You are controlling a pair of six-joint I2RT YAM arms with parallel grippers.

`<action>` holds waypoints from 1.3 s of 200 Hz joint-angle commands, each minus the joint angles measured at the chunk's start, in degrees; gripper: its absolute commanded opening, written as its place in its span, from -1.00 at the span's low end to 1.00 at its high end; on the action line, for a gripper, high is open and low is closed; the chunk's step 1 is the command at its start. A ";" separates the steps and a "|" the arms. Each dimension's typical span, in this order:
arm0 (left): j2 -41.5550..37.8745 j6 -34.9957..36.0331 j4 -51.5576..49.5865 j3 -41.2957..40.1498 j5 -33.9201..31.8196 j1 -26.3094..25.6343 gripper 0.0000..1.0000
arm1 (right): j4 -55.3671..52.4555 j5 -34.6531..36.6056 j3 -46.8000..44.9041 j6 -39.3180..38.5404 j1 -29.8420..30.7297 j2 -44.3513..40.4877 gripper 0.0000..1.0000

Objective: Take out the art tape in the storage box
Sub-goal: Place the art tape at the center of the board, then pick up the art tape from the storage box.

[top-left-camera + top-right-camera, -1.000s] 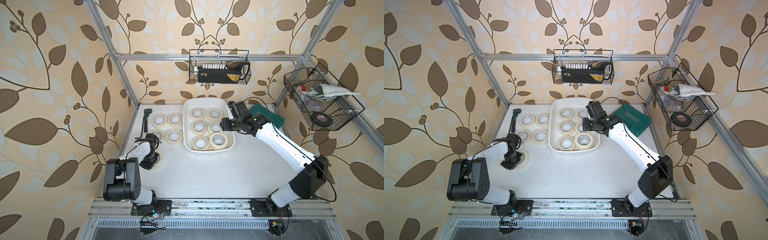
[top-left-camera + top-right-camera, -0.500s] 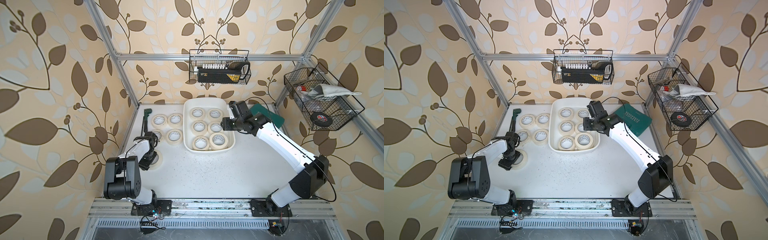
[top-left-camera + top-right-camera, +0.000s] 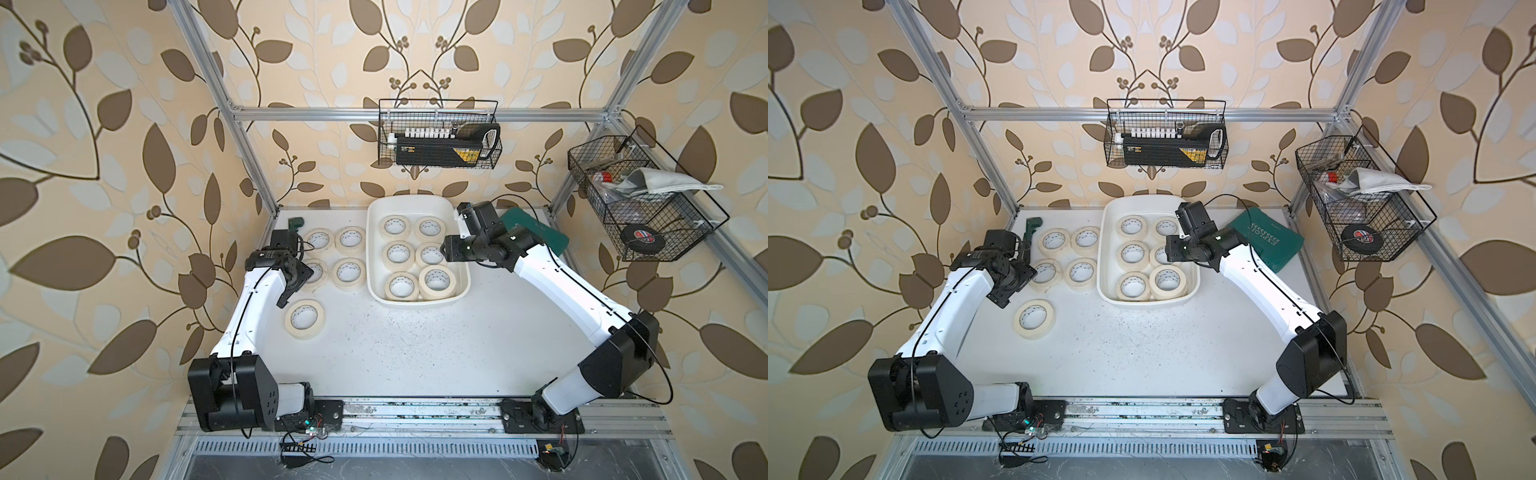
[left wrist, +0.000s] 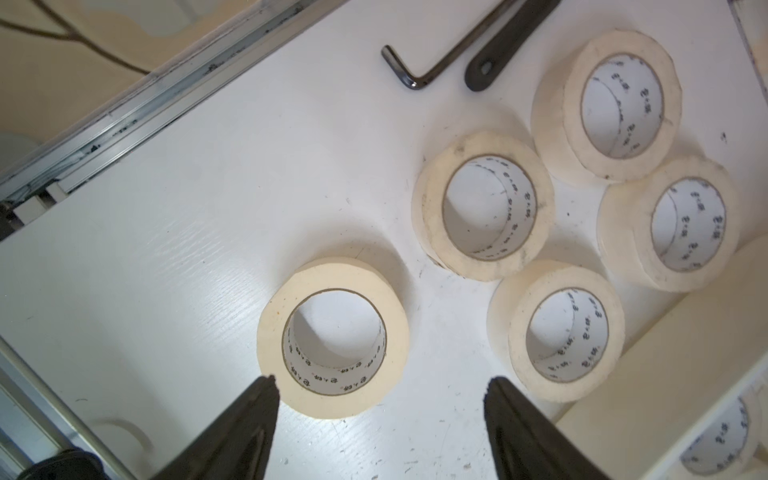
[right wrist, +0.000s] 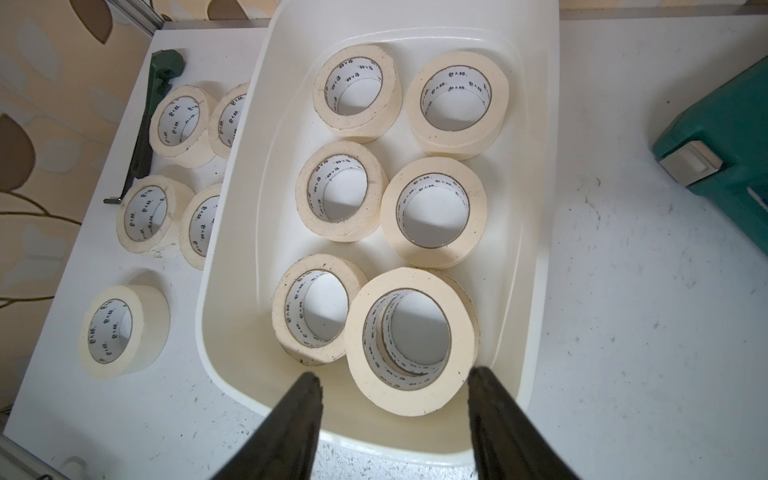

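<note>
L arm bent over table; L gripper (image 4: pixel 381 380) wide, empty, near loose tape roll (image 4: pixel 272 336). R arm reaches over box (image 5: pixel 241 208); R gripper (image 5: pixel 394 372) open, empty.

You can see twelve art tape rolls (image 3: pixel 304 318), seven inside the one storage box (image 3: pixel 368 257), five out on the table (image 3: pixel 415 353), one green case (image 3: pixel 1271 245), two wire baskets (image 3: pixel 439 141), one black tape roll (image 3: pixel 640 240), one bent metal key (image 4: pixel 436 65), two robot arms (image 3: pixel 257 307)
</note>
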 commanded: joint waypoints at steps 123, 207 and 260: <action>3.64 15.44 3.00 5.89 14.68 -15.11 0.98 | -4.60 -7.52 0.40 -13.17 -4.74 9.95 0.30; 4.76 14.84 3.37 5.59 17.19 -16.59 0.98 | -3.45 -8.52 -0.73 -13.54 -4.74 15.42 0.30; 5.10 13.73 3.58 5.70 17.19 -17.34 0.98 | -3.18 -7.36 -0.66 -13.36 -4.72 18.52 0.15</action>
